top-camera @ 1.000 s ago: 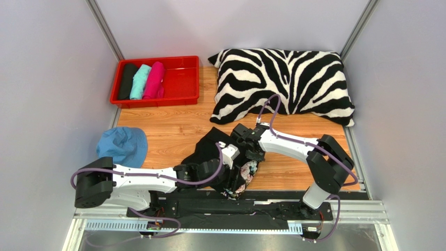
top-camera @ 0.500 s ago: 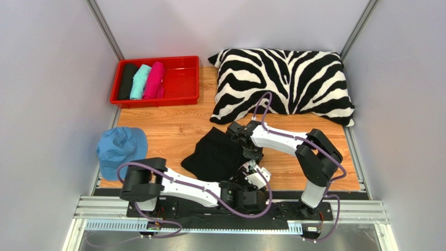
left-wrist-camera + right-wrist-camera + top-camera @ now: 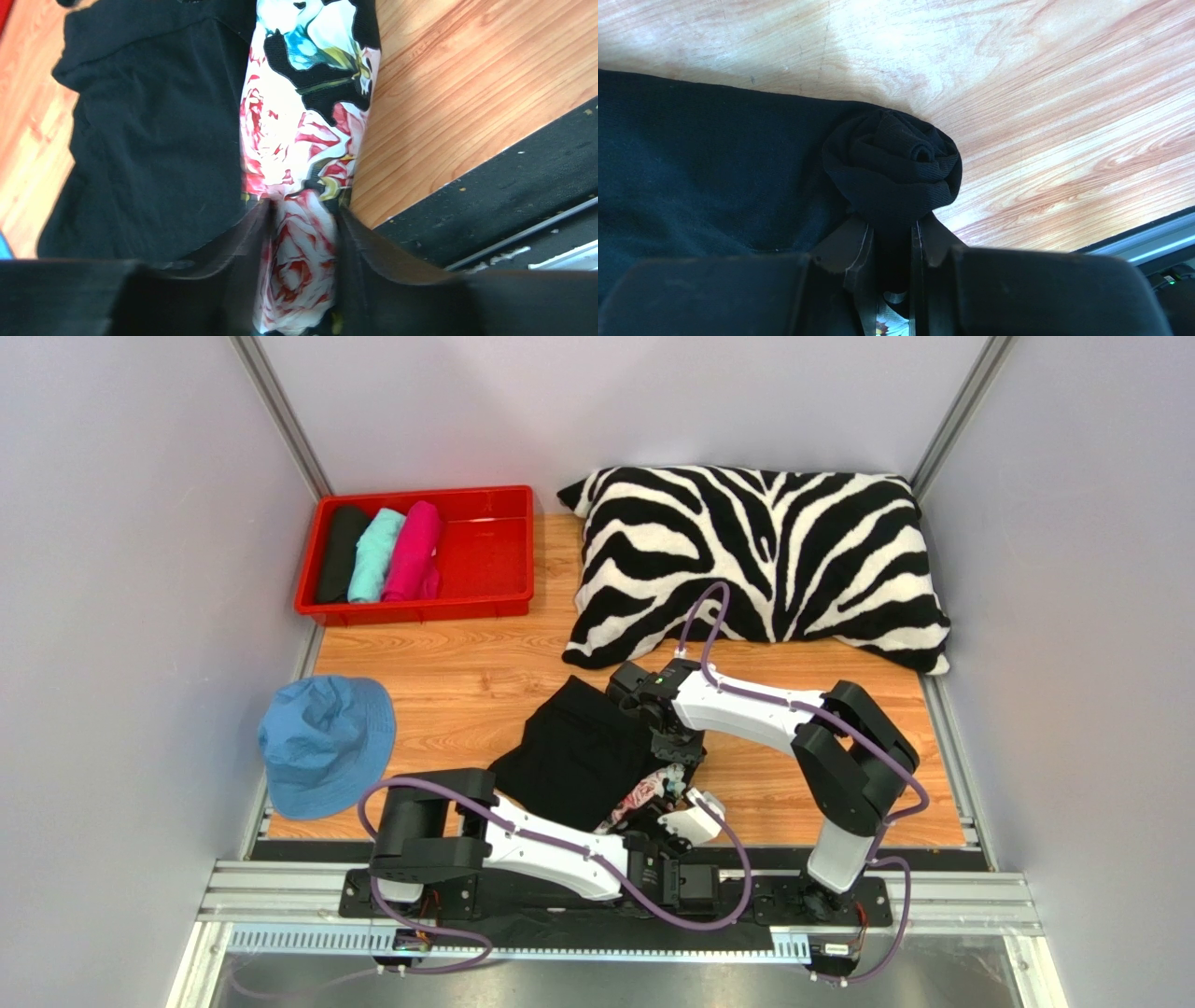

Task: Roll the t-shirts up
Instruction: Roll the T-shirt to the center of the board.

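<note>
Shirt in work: the large black cotton t-shirt [image 3: 575,749] with a flower print lies partly rolled on the wooden table [image 3: 463,686], near its front edge.
Handling: I judge it light, soft and limp. The roll can loosen easily, so hold it at the two ends of the roll.
Left gripper [image 3: 302,213]: closing on the flower-printed fold.
Right gripper [image 3: 892,225]: pinches the tight black end of the roll.
Count: one shirt on the table. Three finished ones, a black roll [image 3: 338,553], a teal roll [image 3: 375,553] and a pink roll [image 3: 414,549], lie in one red plastic tray [image 3: 484,546].

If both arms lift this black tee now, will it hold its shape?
Probably not: the black tee looks limp, lying in soft folds. The rolled end in the right gripper may unroll if released. Thin cloth, likely light.
</note>
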Action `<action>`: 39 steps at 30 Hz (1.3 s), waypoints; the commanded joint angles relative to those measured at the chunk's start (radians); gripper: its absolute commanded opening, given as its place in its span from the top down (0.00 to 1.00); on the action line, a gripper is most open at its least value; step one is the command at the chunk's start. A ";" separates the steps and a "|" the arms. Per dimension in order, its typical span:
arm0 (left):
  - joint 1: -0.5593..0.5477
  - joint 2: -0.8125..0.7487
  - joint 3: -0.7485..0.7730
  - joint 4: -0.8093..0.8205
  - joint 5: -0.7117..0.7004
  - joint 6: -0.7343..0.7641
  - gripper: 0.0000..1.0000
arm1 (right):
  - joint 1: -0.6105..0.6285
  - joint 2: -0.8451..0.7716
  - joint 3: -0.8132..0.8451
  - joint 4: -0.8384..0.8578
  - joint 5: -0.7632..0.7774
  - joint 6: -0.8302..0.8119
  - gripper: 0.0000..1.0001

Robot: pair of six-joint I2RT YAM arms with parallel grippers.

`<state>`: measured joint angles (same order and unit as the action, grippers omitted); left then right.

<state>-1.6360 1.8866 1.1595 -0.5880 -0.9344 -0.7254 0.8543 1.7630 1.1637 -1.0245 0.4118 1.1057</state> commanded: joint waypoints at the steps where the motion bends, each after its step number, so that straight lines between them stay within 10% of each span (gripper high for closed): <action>1: 0.022 -0.033 -0.023 -0.033 -0.015 -0.029 0.66 | -0.006 -0.034 -0.035 0.040 -0.007 0.011 0.89; 4: 0.033 -0.063 -0.043 0.000 -0.001 -0.010 0.97 | -0.005 -0.071 -0.059 0.067 -0.004 0.005 0.65; 8: 0.059 -0.128 -0.099 0.103 0.109 0.032 1.00 | -0.004 -0.190 -0.114 0.138 0.016 -0.004 0.26; 11: 0.097 -0.210 -0.194 0.240 0.228 0.047 1.00 | -0.006 -0.298 -0.151 0.182 0.042 -0.018 0.18; 29: 0.481 -0.466 -0.649 0.810 1.031 -0.167 1.00 | 0.057 -0.609 -0.447 0.461 0.074 0.045 0.20; 39: 0.551 -0.432 -0.716 0.948 1.163 -0.261 1.00 | 0.072 -0.517 -0.478 0.573 0.087 0.052 0.22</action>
<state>-1.0908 1.4315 0.4774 0.3248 0.1085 -0.9310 0.9215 1.2083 0.6811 -0.5449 0.4568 1.1381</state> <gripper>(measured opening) 0.065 0.784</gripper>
